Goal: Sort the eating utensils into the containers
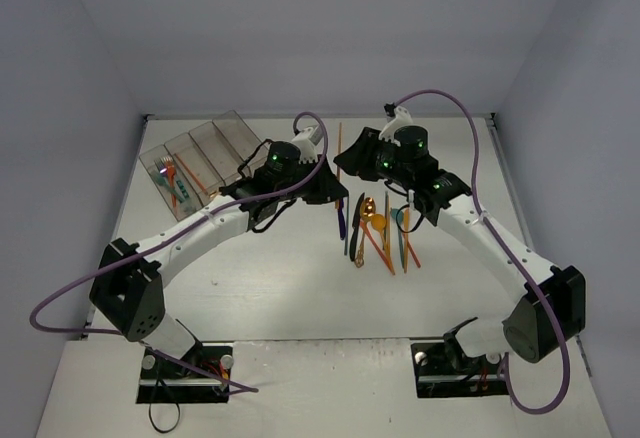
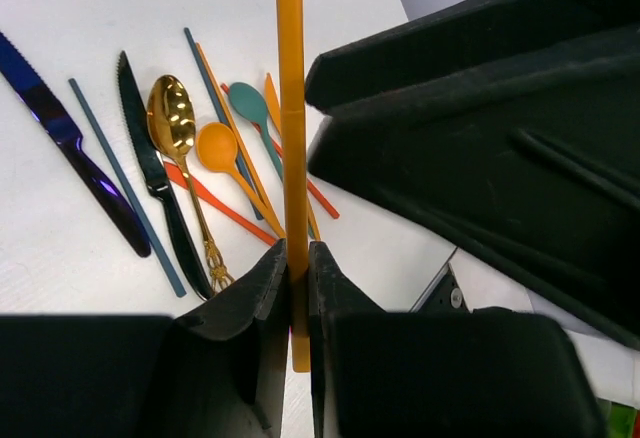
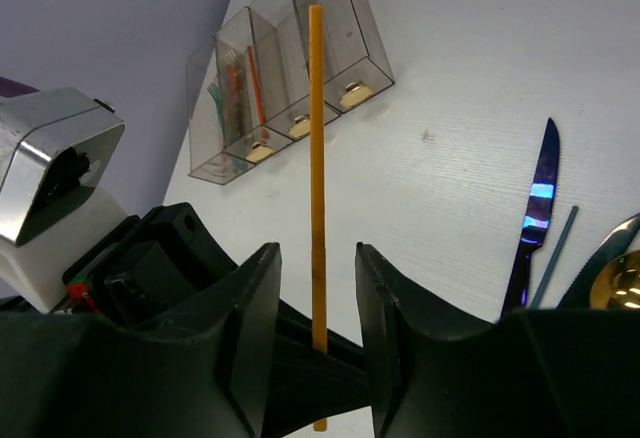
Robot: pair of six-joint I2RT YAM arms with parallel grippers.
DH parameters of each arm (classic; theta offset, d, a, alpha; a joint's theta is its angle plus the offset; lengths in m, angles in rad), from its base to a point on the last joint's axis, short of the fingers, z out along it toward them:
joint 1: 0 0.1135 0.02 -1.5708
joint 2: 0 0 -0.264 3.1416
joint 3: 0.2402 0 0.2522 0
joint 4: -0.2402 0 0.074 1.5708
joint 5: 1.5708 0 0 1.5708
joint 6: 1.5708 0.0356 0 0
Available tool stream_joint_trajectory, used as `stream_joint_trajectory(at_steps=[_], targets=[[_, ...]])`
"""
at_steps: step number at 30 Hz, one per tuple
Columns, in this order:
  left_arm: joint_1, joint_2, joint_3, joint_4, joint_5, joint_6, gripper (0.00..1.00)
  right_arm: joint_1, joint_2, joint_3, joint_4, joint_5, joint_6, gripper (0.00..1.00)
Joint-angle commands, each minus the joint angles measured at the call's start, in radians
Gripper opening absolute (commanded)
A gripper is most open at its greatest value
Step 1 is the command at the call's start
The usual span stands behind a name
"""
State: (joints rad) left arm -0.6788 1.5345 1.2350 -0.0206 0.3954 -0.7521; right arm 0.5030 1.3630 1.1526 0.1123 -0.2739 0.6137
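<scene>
So the left gripper (image 2: 297,253) is clamped tight on the orange chopstick (image 3: 316,138), pinching it near one end. The right gripper (image 3: 316,258) has its jaws partway open on either side of the same stick, with a gap on both sides, so it isn't gripping anything. The chopstick sits between the two wrists, up off the white table (image 1: 300,298). The rest of the utensils lie loose in a bunch to the right: gold spoon (image 2: 172,118), orange spoon (image 2: 215,146), teal spoon (image 2: 248,101), black knife (image 2: 150,178) and iridescent knife (image 2: 60,128). The containers (image 1: 200,153) are at the far left, with a teal fork (image 3: 218,98) in the end bin.
</scene>
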Motion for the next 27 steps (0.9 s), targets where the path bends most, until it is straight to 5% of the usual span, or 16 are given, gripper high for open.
stream_joint_trajectory(at_steps=[1, 11, 15, 27], targets=[[0.005, -0.029, 0.037, 0.044, -0.034, 0.001, 0.0, 0.005, 0.013, 0.019, 0.089, 0.006, -0.028, 0.54], [0.173, -0.049, 0.024, -0.185, -0.186, 0.025, 0.0, -0.158, -0.032, -0.055, 0.06, 0.016, -0.089, 0.82], [0.314, -0.028, 0.049, -0.299, -0.263, 0.056, 0.0, -0.267, -0.095, -0.113, -0.016, 0.047, -0.165, 0.87], [0.637, 0.26, 0.338, -0.535, -0.386, 0.134, 0.01, -0.276, -0.185, -0.153, -0.186, 0.169, -0.316, 1.0]])
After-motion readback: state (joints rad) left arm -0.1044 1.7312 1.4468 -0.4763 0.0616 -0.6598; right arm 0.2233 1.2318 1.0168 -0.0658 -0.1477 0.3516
